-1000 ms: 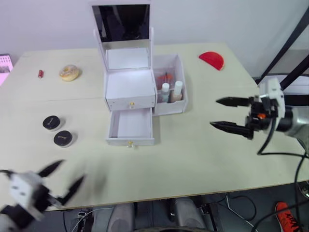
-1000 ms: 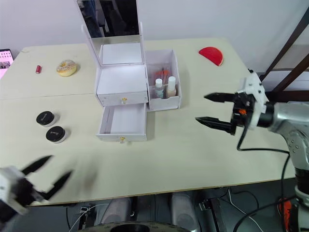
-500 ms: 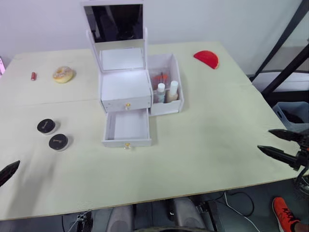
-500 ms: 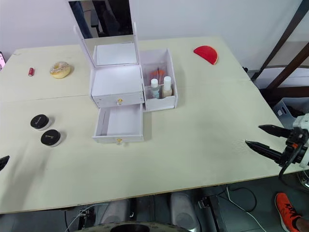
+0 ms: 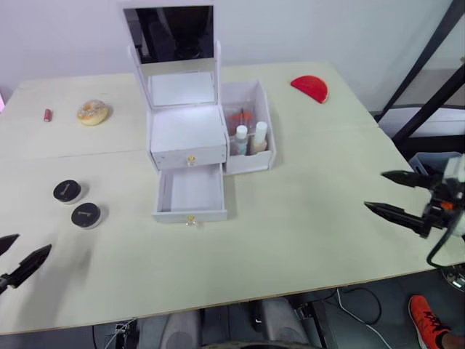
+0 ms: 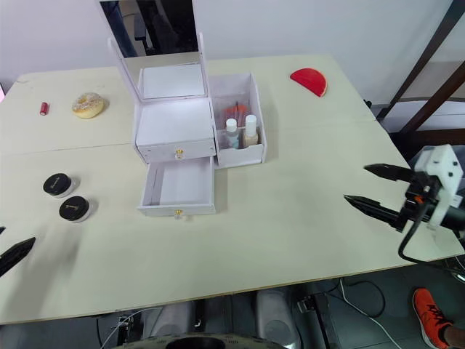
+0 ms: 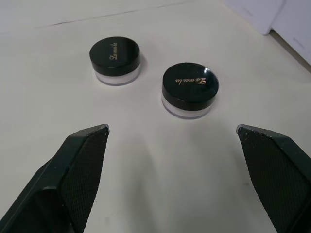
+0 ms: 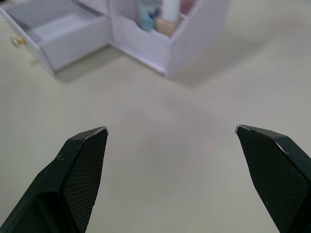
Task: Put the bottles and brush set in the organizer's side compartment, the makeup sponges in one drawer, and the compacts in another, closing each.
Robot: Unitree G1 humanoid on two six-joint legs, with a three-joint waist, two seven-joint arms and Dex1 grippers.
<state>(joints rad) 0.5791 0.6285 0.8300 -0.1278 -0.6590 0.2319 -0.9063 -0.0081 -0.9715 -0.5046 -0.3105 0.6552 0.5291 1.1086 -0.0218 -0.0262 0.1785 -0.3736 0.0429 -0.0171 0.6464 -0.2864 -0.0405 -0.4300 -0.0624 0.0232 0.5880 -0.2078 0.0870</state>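
The white organizer (image 5: pixel 185 131) with its mirror stands at mid-table. Its lower drawer (image 5: pixel 190 193) is pulled out and holds nothing; the upper drawer is shut. The side compartment (image 5: pixel 267 123) holds two bottles (image 5: pixel 248 138) and red-handled brushes (image 5: pixel 240 115). Two black-lidded compacts (image 7: pixel 189 90) (image 7: pixel 115 56) lie left of the organizer, just ahead of my open left gripper (image 7: pixel 171 128), which is low at the near left edge (image 5: pixel 33 243). A donut-shaped sponge (image 5: pixel 92 113) and a red half-round sponge (image 5: pixel 309 89) lie at the back. My right gripper (image 5: pixel 374 190) hangs open near the right edge.
A small red tube (image 5: pixel 48 115) lies at the back left. The table's right edge (image 5: pixel 407 167) is close to my right gripper only. Dark frame bars (image 5: pixel 429 80) rise beyond the right side.
The camera has shifted. My right gripper has drawn back from beside the organizer to the table's right edge. My left gripper moved toward the near left corner and now points at the compacts.
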